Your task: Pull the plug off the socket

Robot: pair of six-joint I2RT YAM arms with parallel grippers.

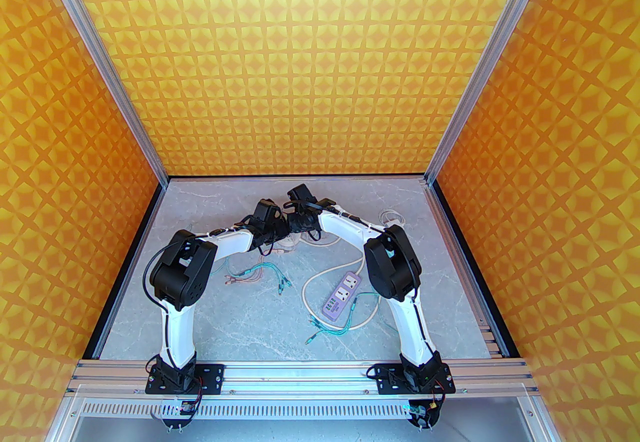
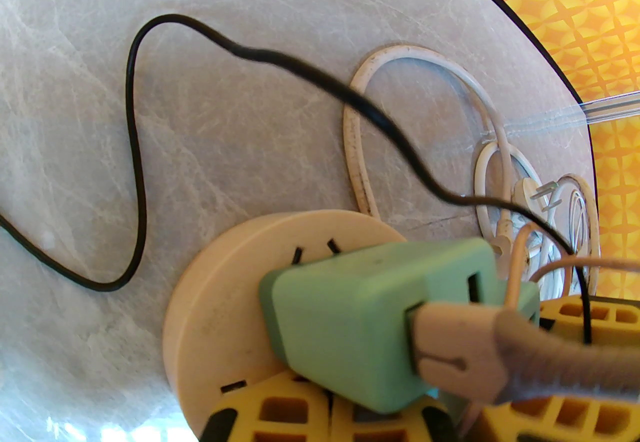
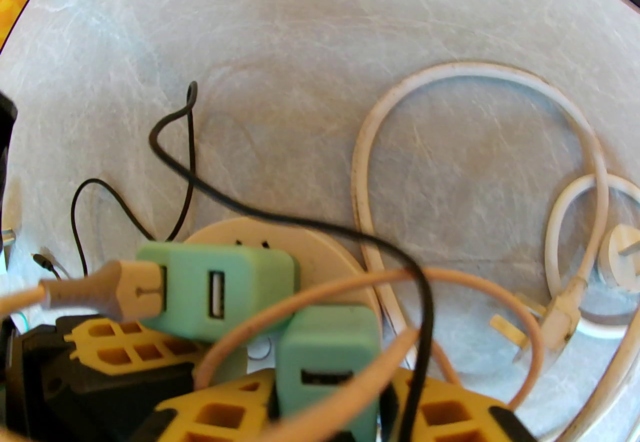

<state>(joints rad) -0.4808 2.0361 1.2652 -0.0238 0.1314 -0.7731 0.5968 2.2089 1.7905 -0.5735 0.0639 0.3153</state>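
Mint-green plastic cube plug (image 3: 325, 355) sits seated in round beige socket disc (image 3: 325, 250) on grey marble tabletop (image 3: 300, 80), clamped narrow in right pincer (image 3: 330, 397); pull should run square off disc face. Nearby, left pincer (image 2: 327, 412) sits against disc, width unreadable.

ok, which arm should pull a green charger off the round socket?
Right, probably: its end effector straddles the cable-free green charger, yellow fingers on both sides. The other charger, left's, has a cable plug sticking out.

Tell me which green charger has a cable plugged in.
The upper-left charger in the right wrist view, with a beige cable in one port. The lower charger has an empty port.
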